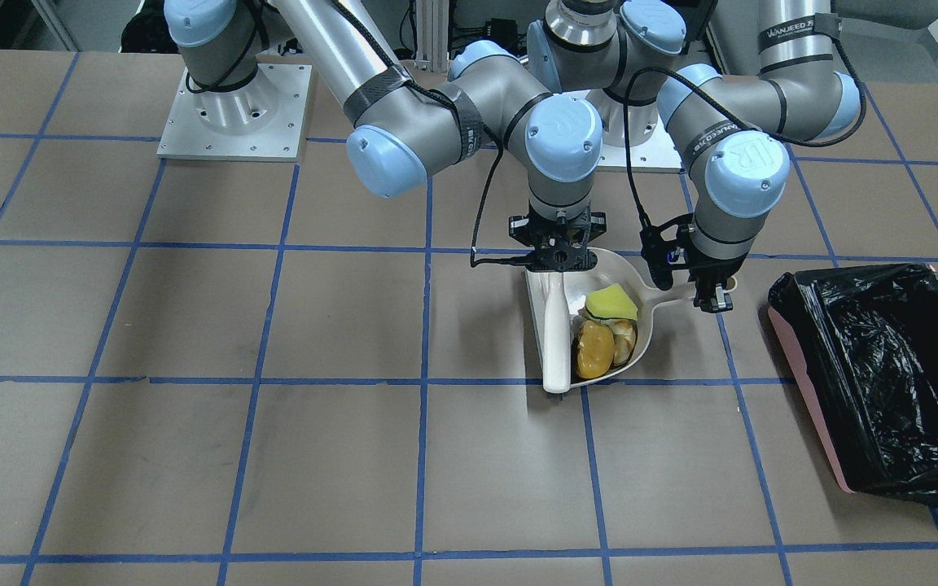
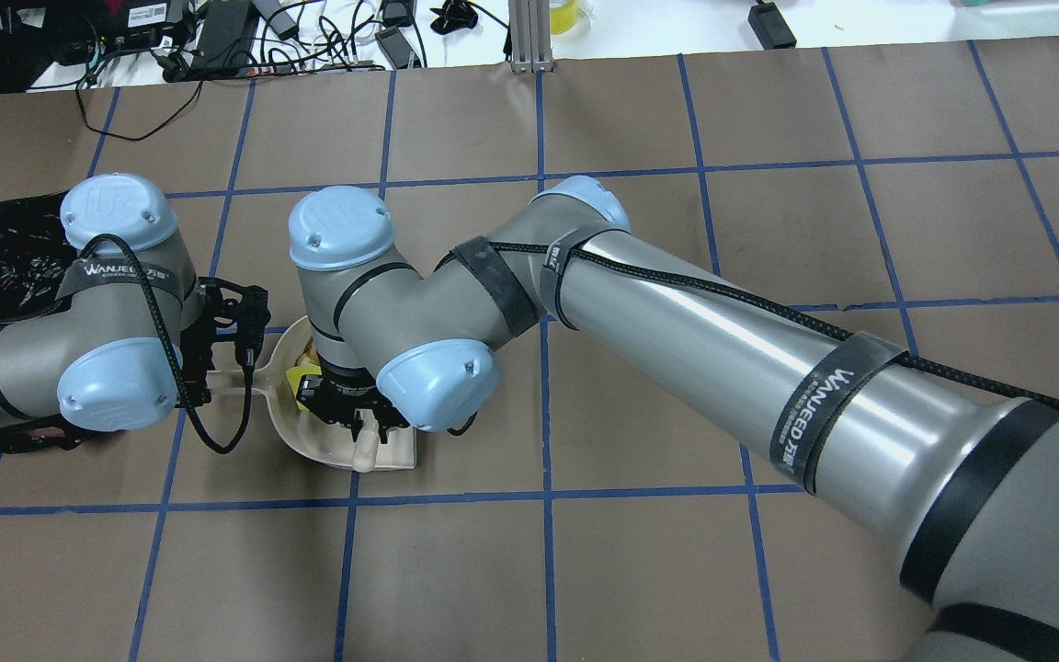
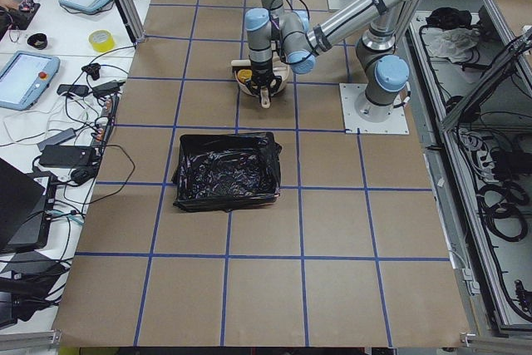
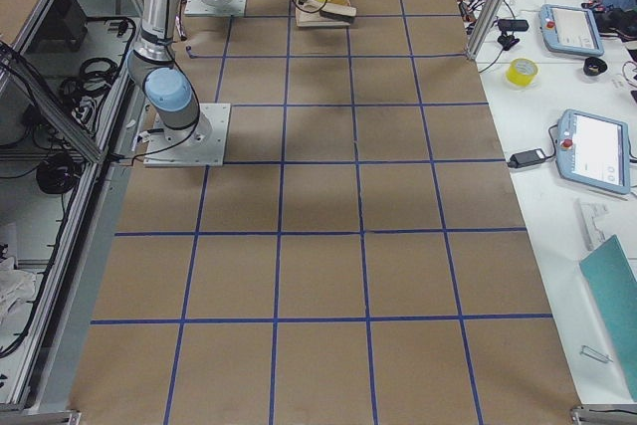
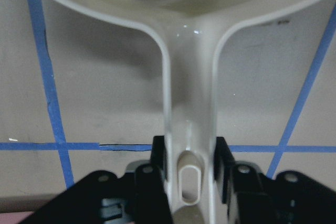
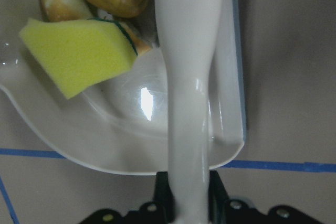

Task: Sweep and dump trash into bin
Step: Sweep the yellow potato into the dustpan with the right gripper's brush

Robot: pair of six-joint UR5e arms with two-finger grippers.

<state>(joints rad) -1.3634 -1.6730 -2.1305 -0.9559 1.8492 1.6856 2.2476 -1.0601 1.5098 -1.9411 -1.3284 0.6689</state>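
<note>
All three bits of trash sit inside the beige plastic dustpan (image 1: 628,273): the yellow sponge wedge with a dark edge (image 1: 611,303), the glossy orange-yellow potato-like lump (image 1: 593,350) and the tan curved bread-like piece (image 1: 624,340). The left end effector (image 1: 715,297) is clamped on the pan's handle. The right end effector (image 1: 558,259) is closed around the white brush (image 1: 554,342), which lies across the pan's open mouth.

The pink rectangular bin lined with crinkled black plastic (image 1: 884,374) stands on the brown bench (image 1: 192,325), well apart from the pan, off to the robot's left. The handle points that way, so I reckon the left arm, being nearer, does the carrying.

From behind the robot, the arms cover most of the pan and the bin is cut off. I can't make out the brush's bristles.
</note>
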